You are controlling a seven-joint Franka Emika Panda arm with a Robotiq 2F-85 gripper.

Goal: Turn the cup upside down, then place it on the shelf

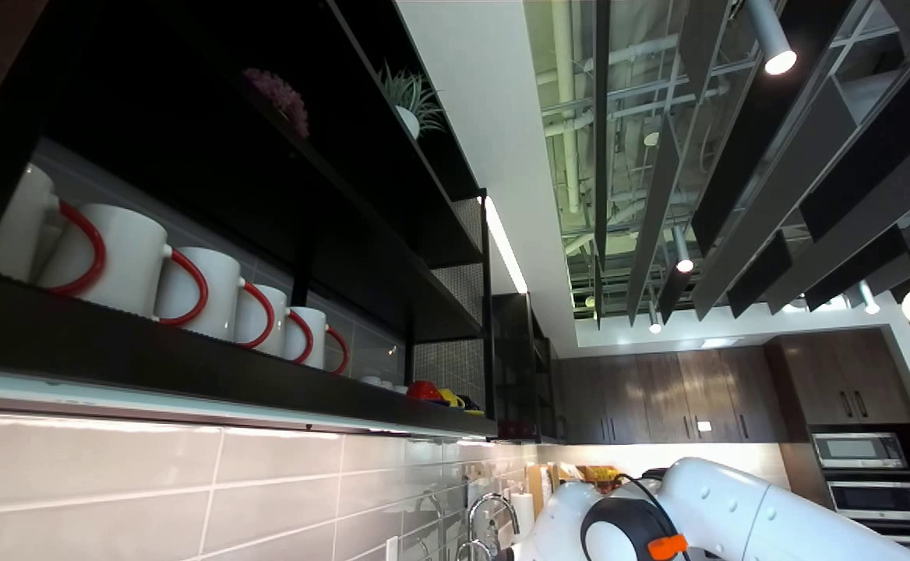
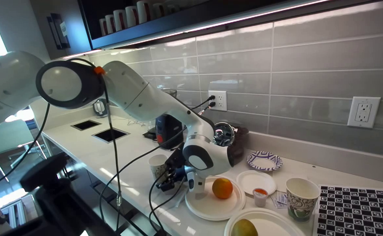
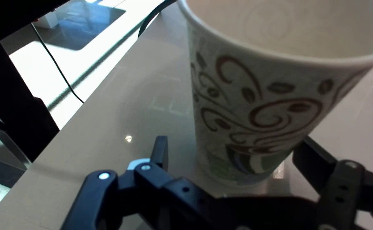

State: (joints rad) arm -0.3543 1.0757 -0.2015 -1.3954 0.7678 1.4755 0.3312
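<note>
— How does the end effector stand in the wrist view?

— Spread wide, its fingers to either side of the paper cup, low by the base. It has hold of nothing. There's a plain gap on one side; on the other I can't tell whether finger and paper cup touch.

— And the paper cup itself?

— Mouth up, standing on the pale bench, brown swirls round it and green near the bottom.

— I've got it in an exterior view too, just beside the end effector, with the white arm bent over the bench. An orange sits on a white plate close by.

— Yes, and a yellow-green fruit on another plate. Over by the checkered board stands a similar cup.

— Now look up, in an exterior view: that's the dark shelf unit, running along above the tiled wall.

— White mugs with red handles line its lowest tier in sight, and there's a potted plant higher up.

— Part of the arm shows lower down, with a built-in microwave well beyond it.
</note>
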